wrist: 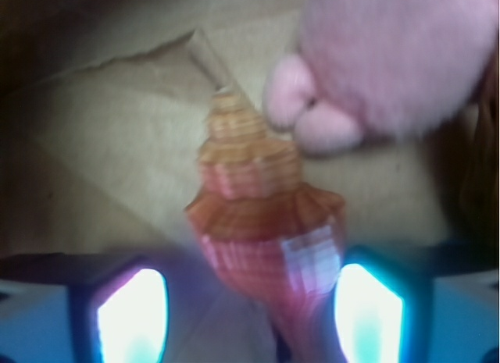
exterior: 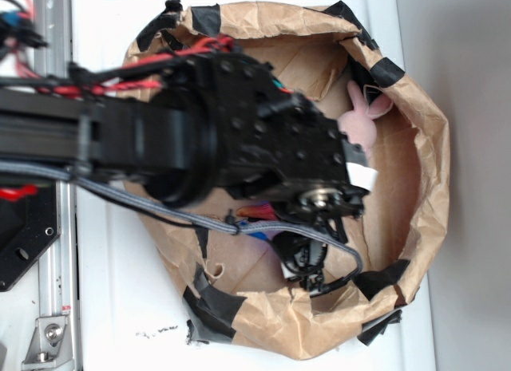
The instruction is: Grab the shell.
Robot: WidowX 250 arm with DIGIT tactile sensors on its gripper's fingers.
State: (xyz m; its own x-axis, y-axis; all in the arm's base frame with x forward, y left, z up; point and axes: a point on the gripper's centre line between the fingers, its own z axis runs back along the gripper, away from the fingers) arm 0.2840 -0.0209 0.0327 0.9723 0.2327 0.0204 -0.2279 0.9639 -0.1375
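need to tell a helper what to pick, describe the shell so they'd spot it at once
Look inside the paper bag, under the gripper. In the wrist view the shell lies on the brown paper between the open fingers, beside the pink plush. It is hard, ridged and orange, spiralling to a point; the plush is fuzzy.

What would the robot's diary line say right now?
tool: open, straddling shell | shell: on brown paper, not gripped | pink plush toy: beside shell tip

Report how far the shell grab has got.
Done: the tool is down inside the paper bag, its fingers straddling the shell beside the pink plush toy. In hand: lining up; the jaws look open, a gap showing on the left. Left: closing and lifting.
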